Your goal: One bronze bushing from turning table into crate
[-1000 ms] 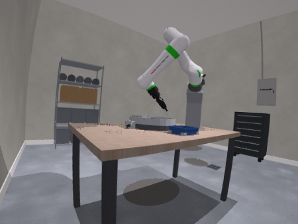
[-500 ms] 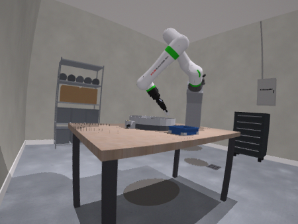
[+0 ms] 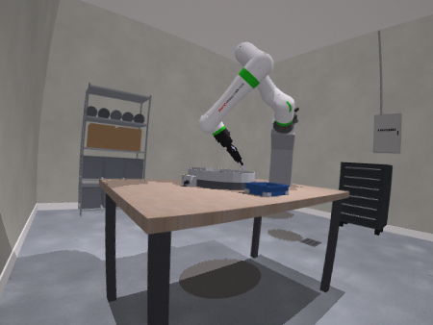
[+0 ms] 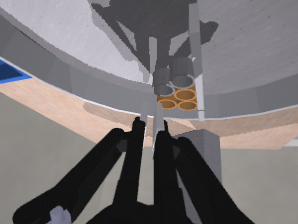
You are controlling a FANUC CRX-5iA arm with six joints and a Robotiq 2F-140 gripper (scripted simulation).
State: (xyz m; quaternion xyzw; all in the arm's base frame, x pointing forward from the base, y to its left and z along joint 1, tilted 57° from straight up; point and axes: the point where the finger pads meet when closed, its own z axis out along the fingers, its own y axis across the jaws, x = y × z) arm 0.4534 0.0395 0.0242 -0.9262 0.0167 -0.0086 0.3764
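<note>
The grey turning table [image 3: 218, 176] stands at the back of the wooden table. In the wrist view three bronze bushings [image 4: 180, 99] lie close together near the rim of the turning table [image 4: 240, 45], with a few grey bushings [image 4: 172, 76] just behind them. My gripper [image 3: 239, 161] hangs above the turning table, tilted; in the wrist view its fingers are slightly open with nothing between them, short of the bushings and above the rim. The blue crate [image 3: 267, 187] sits to the right of the turning table and shows at the wrist view's left edge [image 4: 10, 70].
A light grey divider bar [image 4: 200, 65] runs across the turning table beside the bushings. A small grey box [image 3: 188, 180] sits at the turning table's left side. The robot's grey pedestal [image 3: 281, 156] stands behind the table. A shelf and a black cabinet stand farther off.
</note>
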